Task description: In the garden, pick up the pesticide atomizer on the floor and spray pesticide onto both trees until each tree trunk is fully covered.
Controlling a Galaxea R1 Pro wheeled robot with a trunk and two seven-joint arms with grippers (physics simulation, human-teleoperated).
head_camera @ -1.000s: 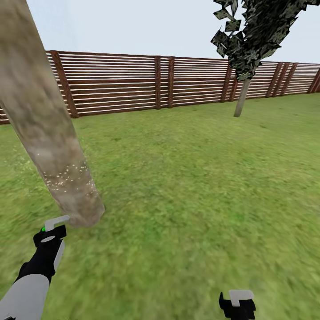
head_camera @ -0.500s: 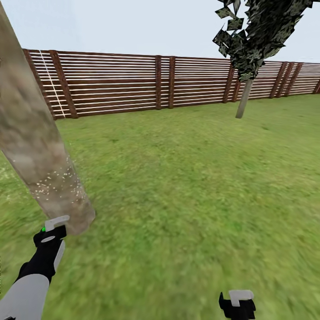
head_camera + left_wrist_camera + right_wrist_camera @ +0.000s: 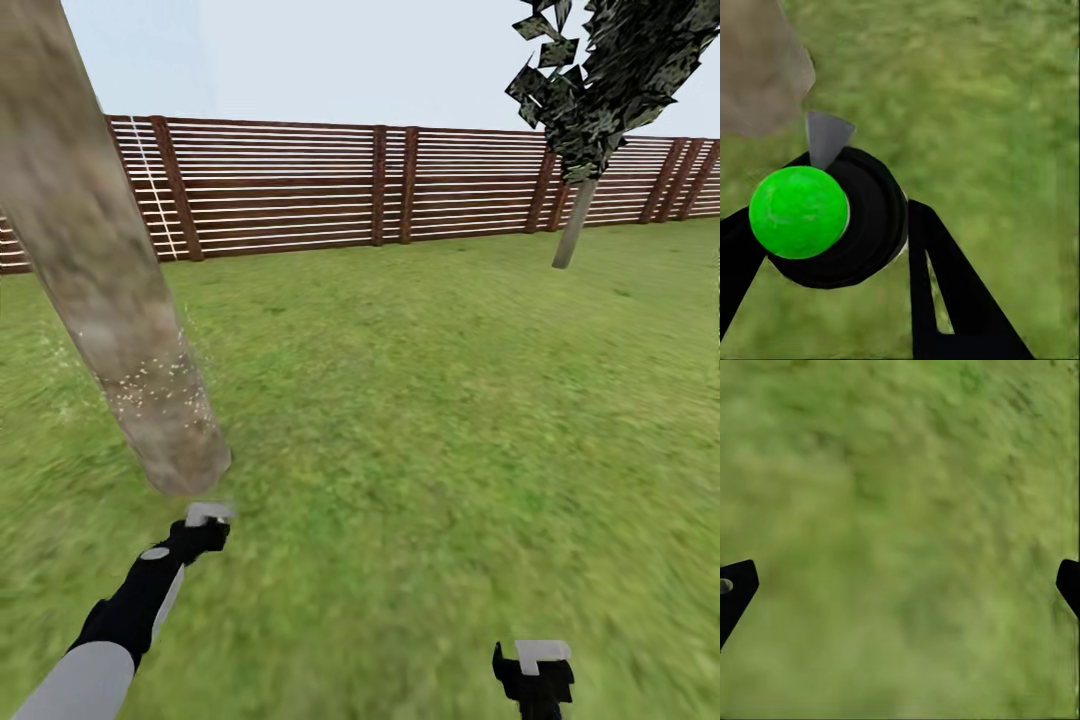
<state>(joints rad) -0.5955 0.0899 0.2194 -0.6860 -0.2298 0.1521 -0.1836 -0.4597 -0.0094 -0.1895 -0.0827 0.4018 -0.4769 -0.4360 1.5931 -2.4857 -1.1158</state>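
left gripper [image 3: 205,522]: clamped on atomizer [image 3: 825,217]
trunk [image 3: 120,320]: just ahead of nozzle, leaning axis, specks low
right gripper [image 3: 900,585]: wide, empty, farther off

This is an outdoor garden, rendered in simulation: a wide lawn of blurry green grass [image 3: 430,400] runs back to a brown fence [image 3: 300,185] of horizontal wooden slats between darker posts, with pale sky above it. A thick, mottled grey-tan tree trunk [image 3: 110,290] rises from the grass close by, flecked with tiny white specks [image 3: 150,385] low down. A smaller tree [image 3: 600,90] with dark, ragged foliage and a thin leaning stem stands near the fence.
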